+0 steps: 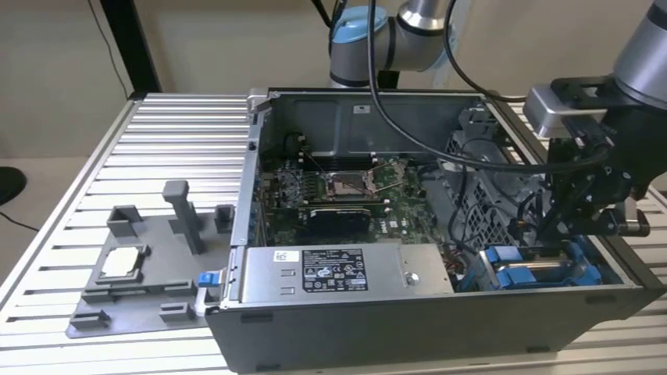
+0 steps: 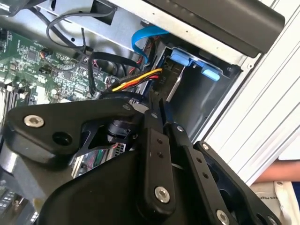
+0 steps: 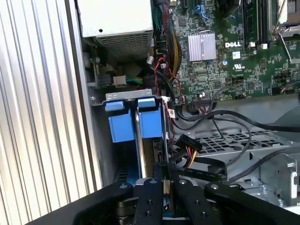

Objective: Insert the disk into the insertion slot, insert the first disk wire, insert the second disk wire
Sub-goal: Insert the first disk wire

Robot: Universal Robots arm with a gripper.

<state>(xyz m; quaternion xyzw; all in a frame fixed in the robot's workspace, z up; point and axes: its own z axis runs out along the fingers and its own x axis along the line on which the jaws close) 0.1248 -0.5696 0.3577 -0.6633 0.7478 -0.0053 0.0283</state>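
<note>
exterior view, left to right: ribbed aluminium worktop [image 1: 156, 133], matte grey plastic jig [image 1: 156, 273] with upright posts, then the open sheet-steel case [image 1: 417, 328]; green motherboard [image 1: 333, 187] lies flat inside, boxy grey power supply [image 1: 344, 269] along the near wall; the disk [image 1: 526, 272] sits in the bay at the case's corner on the exterior view's right, glossy blue carrier tabs up; arm reaches in from above, black end effector [image 1: 558, 226] pointing down over that bay; both wrist views show its flat fingers [image 3: 157, 180] clenched together just beside the disk [image 3: 151, 119], cannot tell if anything thin is pinched; black plug on yellow-red wires [image 3: 187, 143] near the tips; tight room: steel wall one side, cables the other
</note>
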